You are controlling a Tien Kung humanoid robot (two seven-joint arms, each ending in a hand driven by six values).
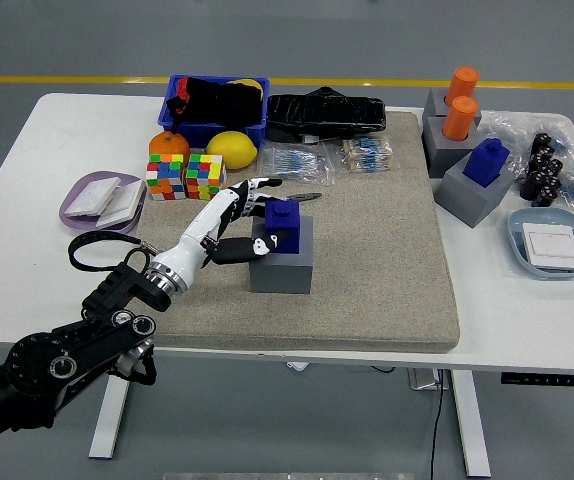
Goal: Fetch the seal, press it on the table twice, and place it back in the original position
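Observation:
A blue seal (283,224) stands upright on a grey block (284,259) in the middle of the beige mat (367,260). My left hand (251,213) reaches in from the lower left. Its fingers (258,186) curve around the seal's far left side and its thumb (254,245) presses the near left side. The hand is closing on the seal, which still rests on the block. The right arm is out of view.
Two colour cubes (185,176), an orange (168,145), a lemon (231,148) and a blue bin (216,108) lie behind the hand. A purple tray (103,199) sits at left. More grey blocks with a blue seal (486,162) and orange seals (460,104) stand at right.

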